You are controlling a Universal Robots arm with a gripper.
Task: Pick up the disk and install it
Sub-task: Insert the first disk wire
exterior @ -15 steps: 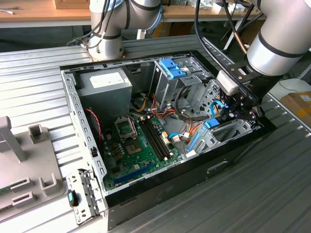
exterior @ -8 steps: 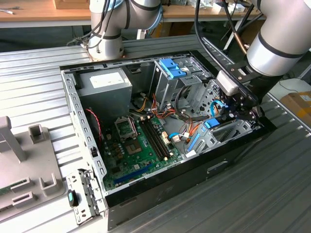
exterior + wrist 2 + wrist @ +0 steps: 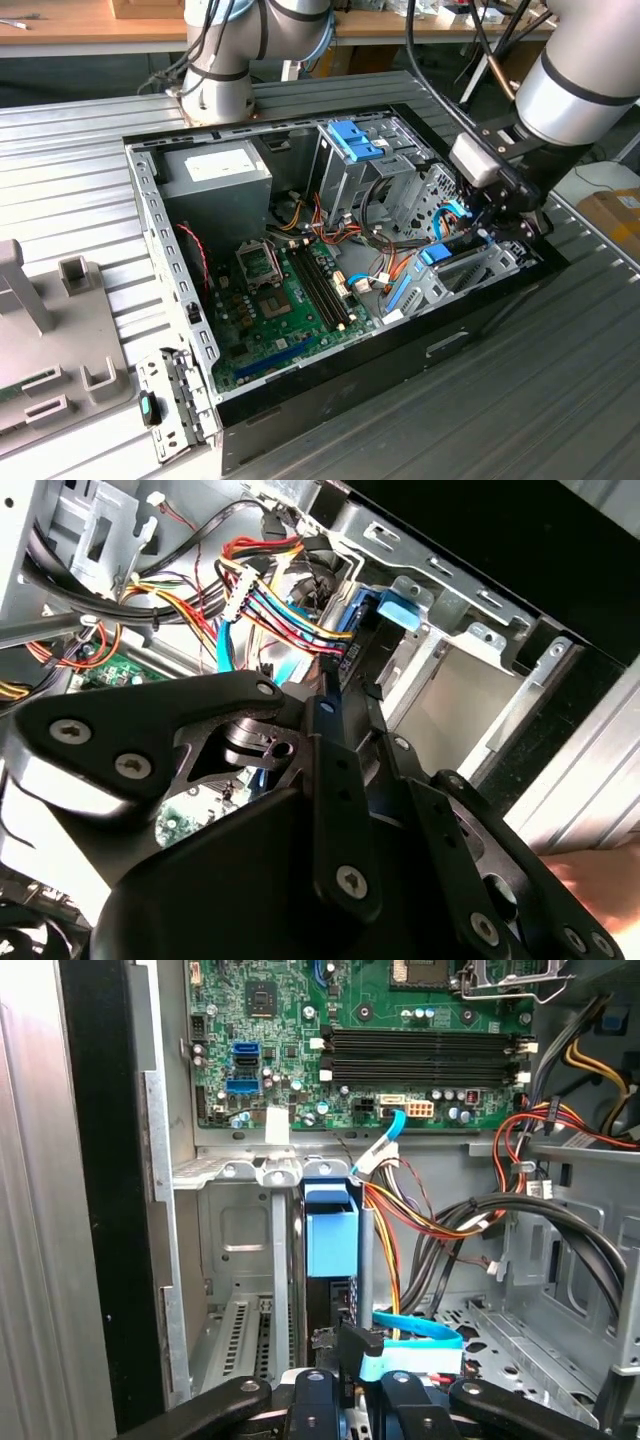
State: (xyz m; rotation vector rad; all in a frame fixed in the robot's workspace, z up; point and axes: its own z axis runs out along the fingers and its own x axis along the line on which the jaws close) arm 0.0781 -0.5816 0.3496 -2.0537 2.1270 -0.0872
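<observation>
Exterior view shows a ribbed metal table with an open computer case lying on its side, and this is the biggest thing in the scene. Inside the case, toward the exterior view's left, a grey power supply box with a white sticker sits in the far corner, and a green circuit board covers the floor below it. A metal drive cage with a blue plastic bracket on top stands near the middle, and bundles of coloured wires run between the cage and the board.

The robot arm reaches in from the exterior view's right, and its gripper hangs over the drive bay at the near right corner of the case. The disk stands on edge in that bay, its blue carrier showing at the top. In the first wrist view the disk sits upright in a slot between the grey metal walls of the bay, just beyond the gripper, with a blue cable beside it. The fingers are nearly closed, but I cannot tell whether they touch the disk.

A hand shows blurred at the edge of the second wrist view, beside the case wall
</observation>
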